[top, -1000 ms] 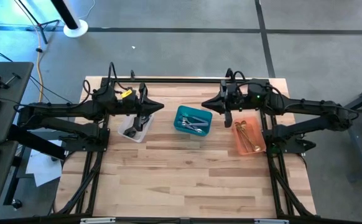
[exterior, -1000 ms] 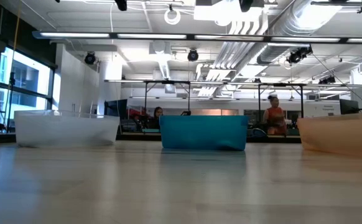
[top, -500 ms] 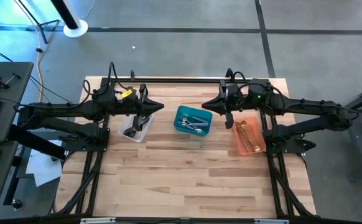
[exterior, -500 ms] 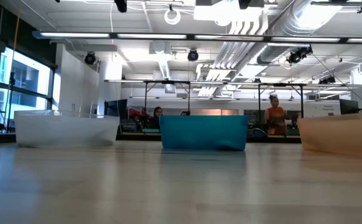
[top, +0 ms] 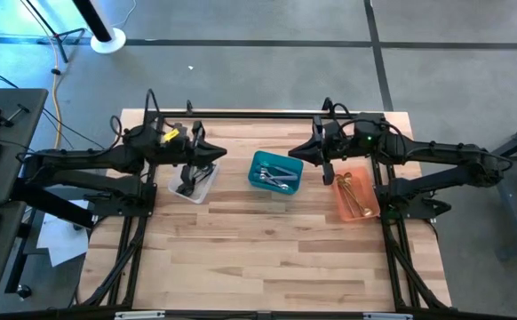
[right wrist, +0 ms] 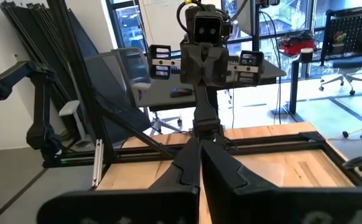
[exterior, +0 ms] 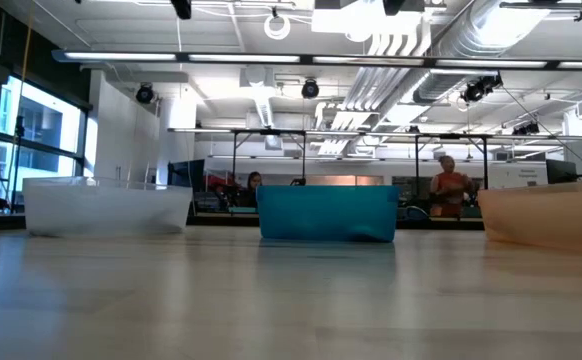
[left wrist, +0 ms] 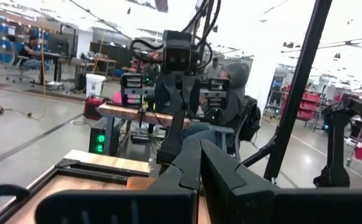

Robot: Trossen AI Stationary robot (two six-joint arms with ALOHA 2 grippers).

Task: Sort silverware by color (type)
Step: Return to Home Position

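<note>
Both my jaws are pressed together and empty. My left gripper (top: pixel 214 153) is high above the clear plastic bin (top: pixel 204 188), which holds dark silverware (top: pixel 186 186). My right gripper (top: pixel 296 151) is held high in the air. The orange bin (top: pixel 341 207) holds thin gold utensils (top: pixel 353 192). The teal bin (top: pixel 256 164), with shiny pieces (top: pixel 278 178) in it, sits between them.

The left gripper (top: pixel 214 153) has eased back slightly — toward its own side.

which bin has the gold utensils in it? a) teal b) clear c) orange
c: the high view shows the gold utensils lying inside the orange bin, at the right end of the row.
</note>
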